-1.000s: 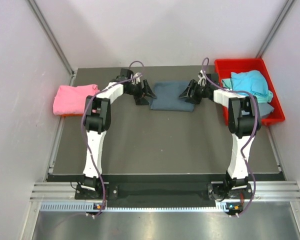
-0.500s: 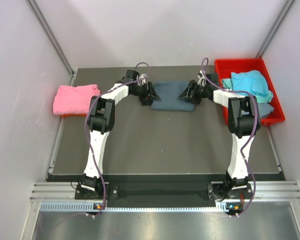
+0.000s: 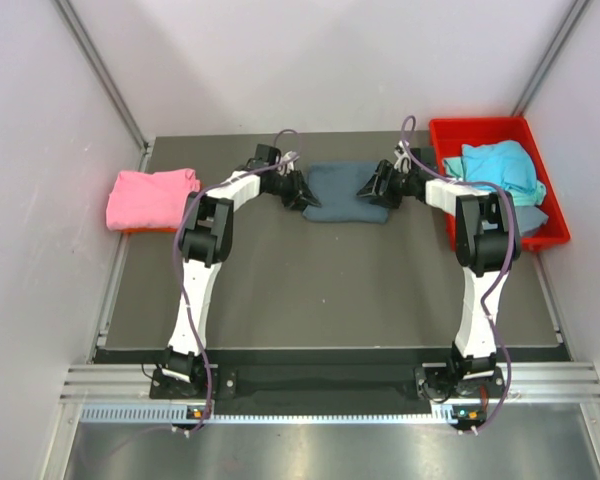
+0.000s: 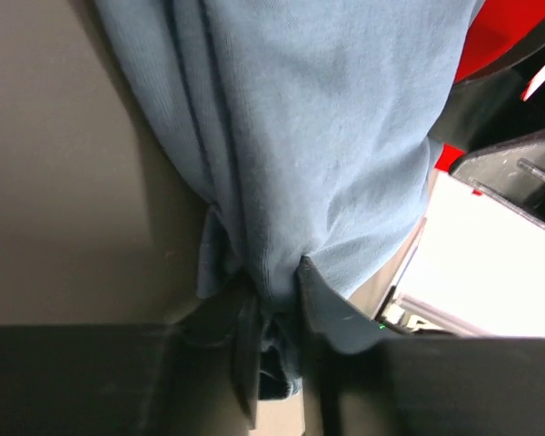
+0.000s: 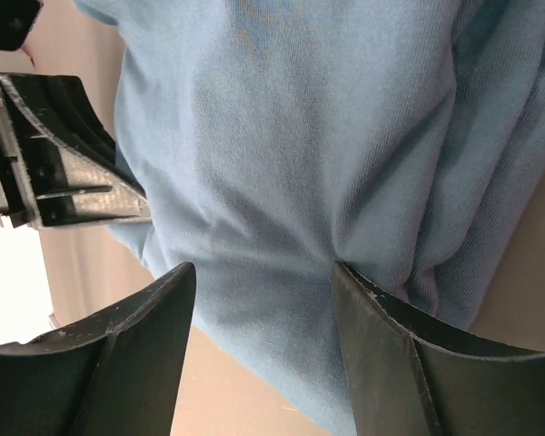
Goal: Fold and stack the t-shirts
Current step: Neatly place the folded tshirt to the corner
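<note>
Matte grey table (image 3: 330,290), soft ribbed slate t-shirt (image 3: 346,192), folded rectangle

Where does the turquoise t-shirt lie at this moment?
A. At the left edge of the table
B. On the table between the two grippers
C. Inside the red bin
C: in the top view the turquoise t-shirt lies piled inside the red bin at the table's far right.

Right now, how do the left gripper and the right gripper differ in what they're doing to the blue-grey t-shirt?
The left gripper has pinched a fold of the blue-grey t-shirt between nearly closed fingers; the right gripper stands wide, fingers straddling the cloth without clamping. The left is at the shirt's left edge, the right at its right edge. Both touch the same folded shirt.
</note>
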